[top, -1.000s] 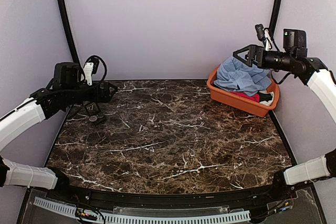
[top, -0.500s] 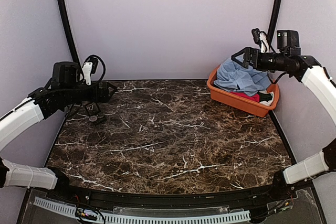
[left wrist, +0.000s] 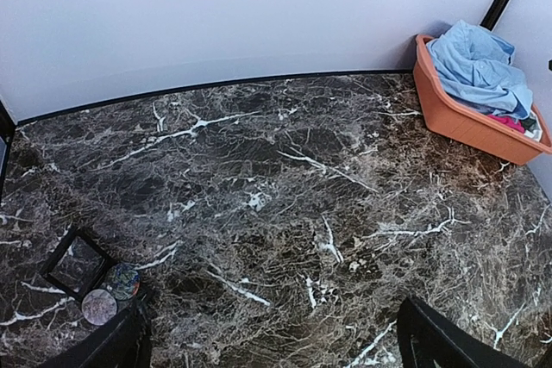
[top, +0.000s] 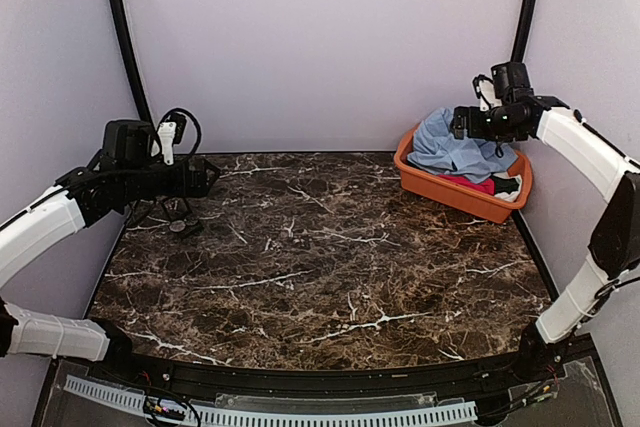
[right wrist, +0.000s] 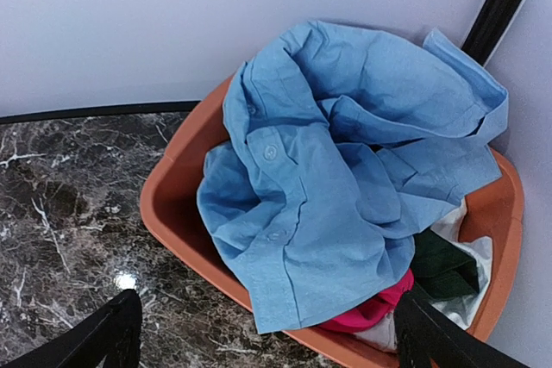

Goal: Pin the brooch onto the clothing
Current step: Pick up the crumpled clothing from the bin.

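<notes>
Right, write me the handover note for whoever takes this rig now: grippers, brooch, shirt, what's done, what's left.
Left gripper: open, empty, above the table at far left.
Right gripper: open, empty, above the basket.
Brooch: on the table under the left gripper, beside a small black box.
Shirt: crumpled in the orange basket, far right corner, over a red garment.
Done: nothing; neither thing picked up.
Left: lift the shirt out, spread it, fetch the brooch, pin it on.

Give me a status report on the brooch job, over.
Left gripper open, near brooch on table. Right gripper open, over shirt. Shirt crumpled in bin atop other clothes.
</notes>
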